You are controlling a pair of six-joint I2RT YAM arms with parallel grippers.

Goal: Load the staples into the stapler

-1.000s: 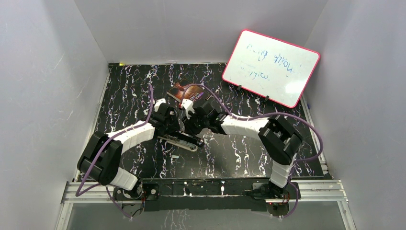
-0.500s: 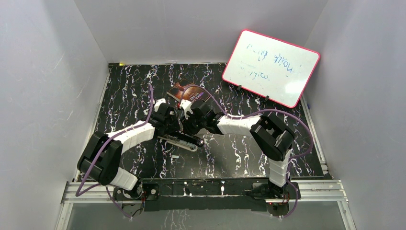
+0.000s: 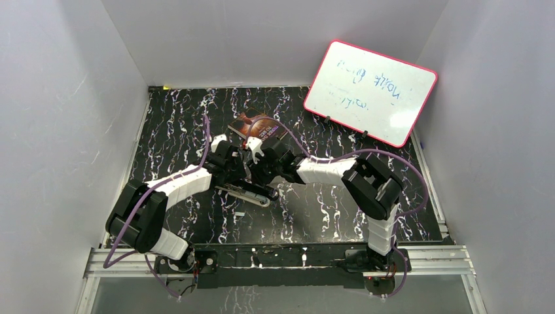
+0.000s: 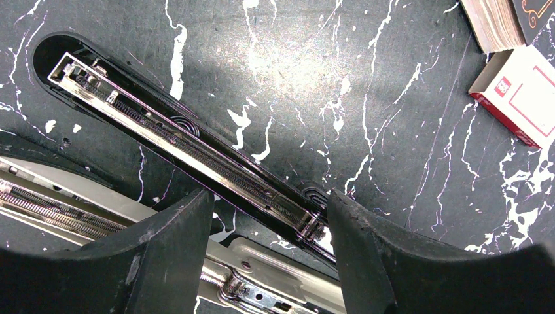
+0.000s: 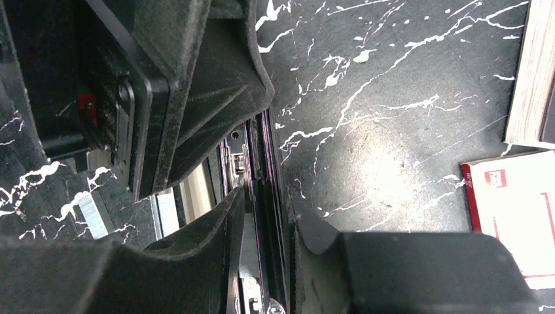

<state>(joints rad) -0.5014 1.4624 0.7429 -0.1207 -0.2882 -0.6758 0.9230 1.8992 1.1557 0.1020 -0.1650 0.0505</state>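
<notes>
Top view: open stapler (image 3: pixel 249 193) lies mid-way on the surface (image 3: pixel 340 209), under both wrists; left wrist view: left end effector (image 4: pixel 268 203) stands open astride it, box (image 4: pixel 517 98) at 2 o'clock, staples unseen; right wrist view: right end effector (image 5: pixel 265 209) pinches the rail (image 5: pixel 267 163); a skewed pull could twist or drag the stapler.

Your stapler (image 3: pixel 256 196) lies mid-table, swung fully open, its long axis running from far-left to near-right. The black top arm faces up with the chrome magazine channel (image 4: pixel 196 154) exposed end to end. The silver base lies alongside. The staple box (image 4: pixel 517 98), white with red edging, lies flat on the far side, apart from the stapler. You can make out a loose strip on the near side.
</notes>
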